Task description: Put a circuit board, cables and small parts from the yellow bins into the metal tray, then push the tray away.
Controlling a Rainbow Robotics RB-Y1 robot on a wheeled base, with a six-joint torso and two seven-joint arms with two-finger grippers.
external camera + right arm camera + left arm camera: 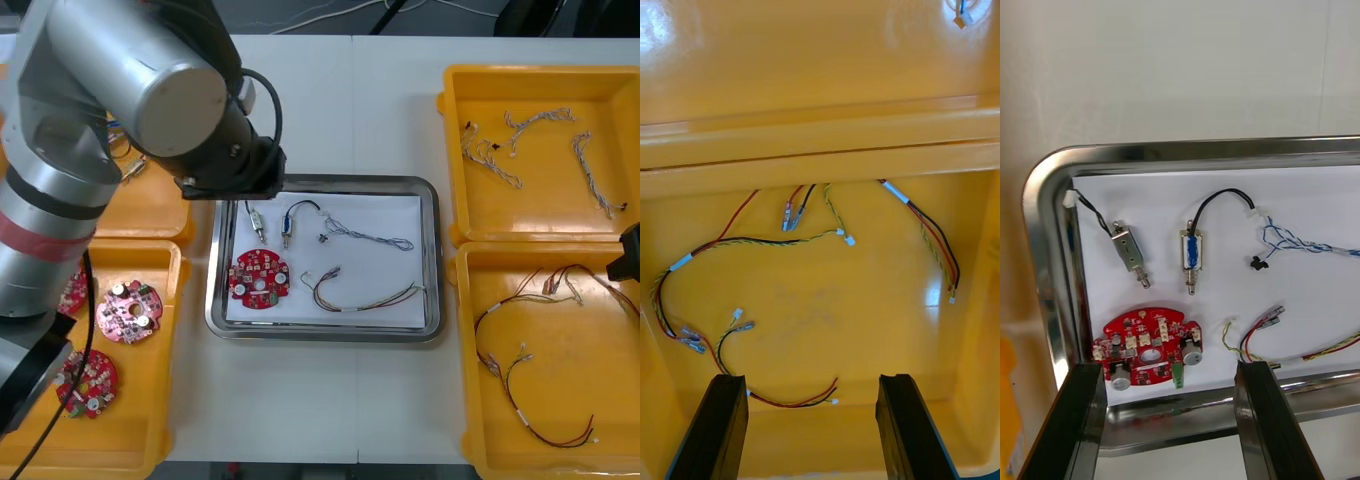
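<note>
The tray (325, 181) sits at the middle of the worktop (330, 400), between the yellow bins, and is white inside. A round red circuit board (259, 277) lies in its near left corner. Beyond the board are two small metal parts (258, 222), side by side and not touching, each with a short black lead. To their right a twisted blue and white cable (370, 238) runs across the far half of the tray. A red and yellow cable (365, 297) curves along the near half, just right of the board.

The left arm (150, 90) reaches in from the left, and its bulk covers the tray's far left corner in the front view. The left jaws hang over the tray's far left corner, released and holding nothing, with the board nearer than them.

The right jaws are over the near right bin (580, 350), also released and empty. More red, yellow and black cables (752, 241) lie loose on the bin floor beyond them. The far right bin (550, 200) holds several blue and white cables (490, 155). The near left bin (140, 420) holds more red boards (125, 312) (one is partly hidden by the arm).
</note>
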